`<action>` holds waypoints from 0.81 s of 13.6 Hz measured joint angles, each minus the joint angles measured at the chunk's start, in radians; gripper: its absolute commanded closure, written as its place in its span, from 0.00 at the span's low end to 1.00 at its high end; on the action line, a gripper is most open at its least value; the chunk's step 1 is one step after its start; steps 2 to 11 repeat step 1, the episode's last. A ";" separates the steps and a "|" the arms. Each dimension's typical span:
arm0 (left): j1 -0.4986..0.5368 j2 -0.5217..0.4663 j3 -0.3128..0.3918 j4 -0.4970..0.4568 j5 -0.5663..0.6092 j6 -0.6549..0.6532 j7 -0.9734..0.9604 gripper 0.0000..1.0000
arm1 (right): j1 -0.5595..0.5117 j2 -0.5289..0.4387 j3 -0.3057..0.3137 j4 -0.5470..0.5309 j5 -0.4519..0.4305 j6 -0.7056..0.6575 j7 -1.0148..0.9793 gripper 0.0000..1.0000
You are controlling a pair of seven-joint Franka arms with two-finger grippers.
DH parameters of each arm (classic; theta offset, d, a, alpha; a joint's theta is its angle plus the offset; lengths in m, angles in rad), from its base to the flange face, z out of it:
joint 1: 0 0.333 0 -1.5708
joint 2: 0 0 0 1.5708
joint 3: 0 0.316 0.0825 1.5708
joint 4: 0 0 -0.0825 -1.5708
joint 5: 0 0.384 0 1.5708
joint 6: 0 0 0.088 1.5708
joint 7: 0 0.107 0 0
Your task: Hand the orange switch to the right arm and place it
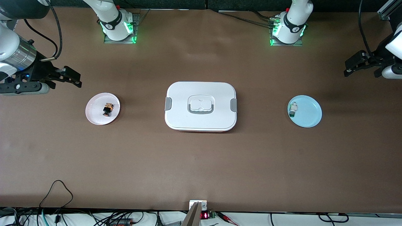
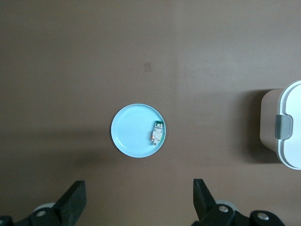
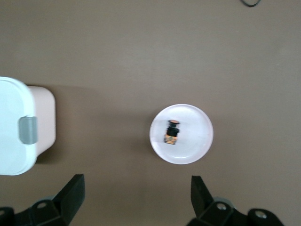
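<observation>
The brown table (image 1: 201, 163) carried, at its middle, a closed white lidded box (image 1: 201, 106) with grey latches. Toward the right arm's end lay a pale pink plate (image 1: 94, 117), and toward the left arm's end a light blue plate (image 1: 309, 117). The right arm (image 1: 12, 53) was raised over its own end of the table, near the pink plate, and its right gripper (image 3: 136, 197) had its fingers spread wide with nothing between them. The left gripper (image 2: 138, 200) hung up over the left arm's end of the table, fingers likewise apart and empty. The orange switch (image 1: 107, 109) lay on its side on the pink plate, untouched. A small white-and-green part (image 1: 293, 110) sat near the rim of the blue plate.

By my reading, no step had yet begun: both arms waited above the table. The switch lay at the right arm's end, so the next move called for one gripper to descend over the pink plate, line its fingers across the tiny black body and close gently, since so small a part could slip or skid on the plate
</observation>
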 measured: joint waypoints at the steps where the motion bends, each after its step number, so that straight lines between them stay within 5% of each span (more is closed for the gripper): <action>1: 0.000 0.000 0.001 0.000 0.001 0.000 0.000 0.00 | 0.000 0.001 0.000 0.000 0.009 0.000 0.000 0.00; 11: 0.000 0.000 0.001 0.000 0.001 0.000 0.000 0.00 | 0.000 0.001 0.000 0.000 0.009 0.000 0.000 0.00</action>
